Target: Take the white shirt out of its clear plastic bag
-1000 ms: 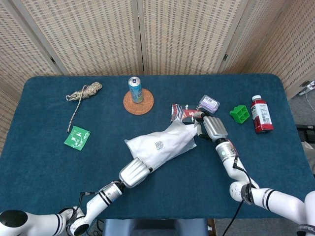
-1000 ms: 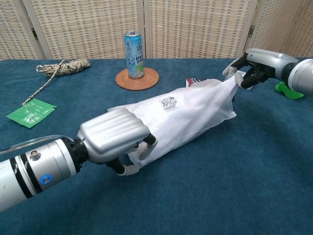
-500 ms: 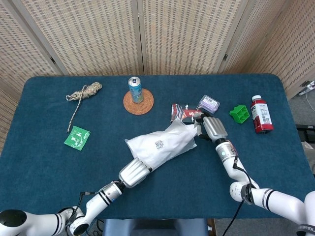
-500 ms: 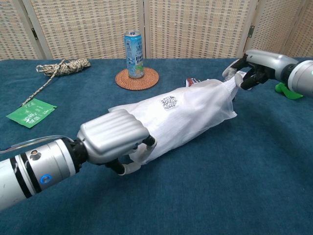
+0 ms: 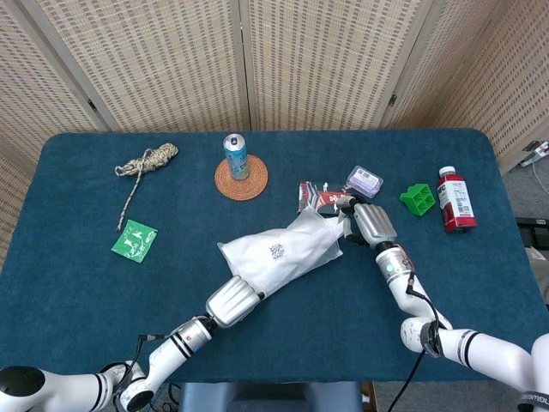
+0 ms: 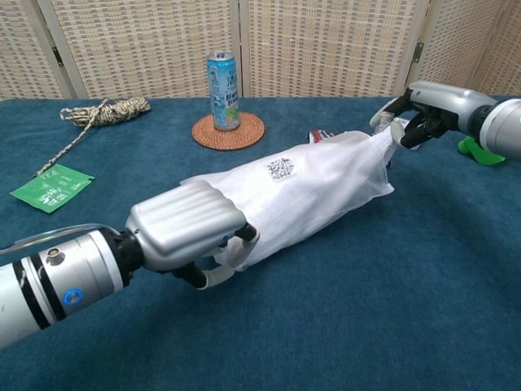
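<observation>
Shirt [image 5: 283, 253] and bag [image 6: 244, 244] lie together as one long white bundle on the blue table [image 5: 77, 283], slanting from the near end up toward the far right, just in front of the coaster [image 5: 241, 179] that carries the drink can [image 5: 235, 155]. A small square printed label shows on top of the bundle.

Left robot hand [image 6: 186, 228] is clenched on the near end of the bundle, fingers curled under it. Right robot hand [image 6: 415, 114] pinches the bunched far end, which rises slightly off the table toward it. Whether that hand holds only plastic or the cloth as well cannot be told.

Judging by its look, the load is light and limp: folded cloth that sags and bends wherever it is unsupported, inside a thin film that is probably slick and will crumple, stretch or slip through a loose pinch. Nothing here is breakable, though the film could tear if yanked. The sensible grip is split: one robot hand on film alone at the closed end, the other on cloth alone at the open mouth, so the two slide apart. Gripping both layers at once would likely just drag the whole bundle.

A snack packet [image 5: 313, 196] lies just beyond the far end of the bundle.
</observation>
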Action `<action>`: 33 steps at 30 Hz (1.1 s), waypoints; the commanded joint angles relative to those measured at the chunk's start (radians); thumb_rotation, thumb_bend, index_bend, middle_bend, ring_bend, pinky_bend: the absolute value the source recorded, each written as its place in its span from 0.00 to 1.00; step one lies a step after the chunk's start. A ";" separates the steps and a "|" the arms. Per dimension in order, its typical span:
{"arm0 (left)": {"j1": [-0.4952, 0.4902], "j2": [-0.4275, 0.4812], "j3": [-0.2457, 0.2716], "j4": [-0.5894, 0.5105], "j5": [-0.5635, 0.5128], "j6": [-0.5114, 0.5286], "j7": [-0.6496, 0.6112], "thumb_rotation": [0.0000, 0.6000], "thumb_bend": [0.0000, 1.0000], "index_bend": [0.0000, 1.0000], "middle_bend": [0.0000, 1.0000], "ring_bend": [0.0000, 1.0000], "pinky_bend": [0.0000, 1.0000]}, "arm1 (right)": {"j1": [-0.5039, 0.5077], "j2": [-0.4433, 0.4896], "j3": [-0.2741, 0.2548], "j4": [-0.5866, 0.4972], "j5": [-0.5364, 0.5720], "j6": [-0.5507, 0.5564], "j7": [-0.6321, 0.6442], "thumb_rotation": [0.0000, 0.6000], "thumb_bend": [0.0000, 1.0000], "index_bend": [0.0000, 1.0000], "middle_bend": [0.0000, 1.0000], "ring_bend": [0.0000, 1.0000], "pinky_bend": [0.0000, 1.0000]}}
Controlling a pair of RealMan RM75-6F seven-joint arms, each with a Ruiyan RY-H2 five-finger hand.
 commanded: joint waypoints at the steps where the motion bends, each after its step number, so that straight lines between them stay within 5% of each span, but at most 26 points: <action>1: 0.004 0.007 -0.001 -0.003 -0.001 0.006 -0.001 1.00 0.43 0.63 1.00 0.95 1.00 | -0.001 0.005 0.002 -0.003 0.003 0.002 -0.002 1.00 0.76 0.66 0.23 0.10 0.28; 33: 0.133 0.205 0.002 -0.028 -0.074 0.122 -0.025 1.00 0.43 0.64 1.00 0.95 1.00 | -0.001 0.129 0.067 -0.129 0.064 0.086 -0.069 1.00 0.78 0.66 0.23 0.10 0.28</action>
